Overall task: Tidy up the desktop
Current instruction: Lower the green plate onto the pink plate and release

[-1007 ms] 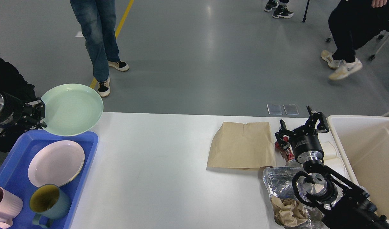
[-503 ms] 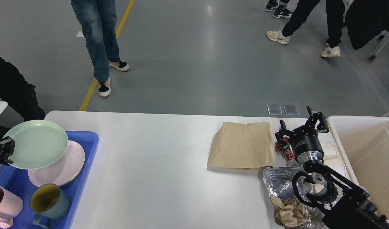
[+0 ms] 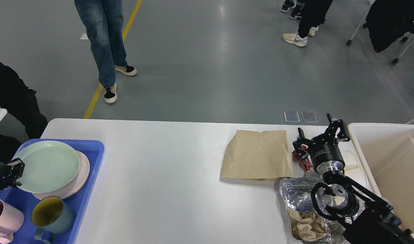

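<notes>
The white desktop spans the view. At its left end a blue tray holds a pink plate, with a pale green plate held just above it. My left gripper is at the green plate's left rim, shut on it. On the right lie a flat brown paper bag, a red wrapper, crumpled foil and a wad of brown paper. My right gripper hovers open over the red wrapper, nothing between its fingers.
A pink mug and a teal mug stand at the tray's front. A cream-white bin stands at the far right, with white items beside it. People stand on the floor beyond the table.
My left gripper has carried the green plate down and toward me, from above the tray's far edge to just above the pink plate. The right arm has not moved. People in the background walked.
</notes>
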Controlling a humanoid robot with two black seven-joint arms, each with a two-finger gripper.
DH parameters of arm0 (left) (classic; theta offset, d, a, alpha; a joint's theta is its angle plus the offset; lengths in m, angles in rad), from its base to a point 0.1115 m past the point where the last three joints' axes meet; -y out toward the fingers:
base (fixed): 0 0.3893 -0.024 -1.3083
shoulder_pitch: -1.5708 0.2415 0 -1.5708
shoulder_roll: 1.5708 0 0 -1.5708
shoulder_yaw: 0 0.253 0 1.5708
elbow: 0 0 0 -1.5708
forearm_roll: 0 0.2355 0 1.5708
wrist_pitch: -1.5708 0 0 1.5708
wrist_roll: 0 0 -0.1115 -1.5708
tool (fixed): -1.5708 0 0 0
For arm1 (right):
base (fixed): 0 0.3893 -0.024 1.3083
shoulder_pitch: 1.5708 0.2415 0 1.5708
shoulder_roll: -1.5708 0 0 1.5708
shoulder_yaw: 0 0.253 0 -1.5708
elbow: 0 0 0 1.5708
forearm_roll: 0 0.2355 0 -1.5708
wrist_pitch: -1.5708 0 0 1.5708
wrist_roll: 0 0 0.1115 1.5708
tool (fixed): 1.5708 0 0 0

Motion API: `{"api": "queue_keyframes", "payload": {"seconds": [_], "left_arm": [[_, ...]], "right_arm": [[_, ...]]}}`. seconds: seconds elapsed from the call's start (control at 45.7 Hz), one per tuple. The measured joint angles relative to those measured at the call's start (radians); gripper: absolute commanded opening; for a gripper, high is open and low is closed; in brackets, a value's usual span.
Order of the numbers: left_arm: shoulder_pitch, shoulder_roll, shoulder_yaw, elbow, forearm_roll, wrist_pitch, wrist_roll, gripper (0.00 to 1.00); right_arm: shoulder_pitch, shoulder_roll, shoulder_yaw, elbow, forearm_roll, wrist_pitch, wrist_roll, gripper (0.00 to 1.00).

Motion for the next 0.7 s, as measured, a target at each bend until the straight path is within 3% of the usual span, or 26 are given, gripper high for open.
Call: {"api": "queue_keyframes", "payload": {"seconds": [0.153, 0.285, 0.416, 0.613, 0.7], "left_arm": [[0.003, -0.013, -0.003, -0.002, 0.000, 0.003, 0.001, 0.05], [0.003, -0.022, -0.004, -0.005, -0.001, -0.003, 0.000, 0.14], [0.011, -0.029, -0.005, -0.007, -0.001, -0.006, 0.000, 0.34], [0.015, -0.026, -0.005, -0.007, -0.004, 0.018, -0.002, 0.80], [0.015, -0.024, -0.004, -0.007, -0.004, 0.041, -0.003, 0.88]], "right_arm": [[0.000, 0.000, 0.000, 0.000, 0.000, 0.000, 0.000, 1.00], [0.000, 0.000, 0.000, 0.000, 0.000, 0.000, 0.000, 1.00], [0.000, 0.000, 0.000, 0.000, 0.000, 0.000, 0.000, 1.00], [0.000, 0.000, 0.000, 0.000, 0.000, 0.000, 0.000, 1.00], [0.000, 0.000, 0.000, 0.000, 0.000, 0.000, 0.000, 1.00]]}}
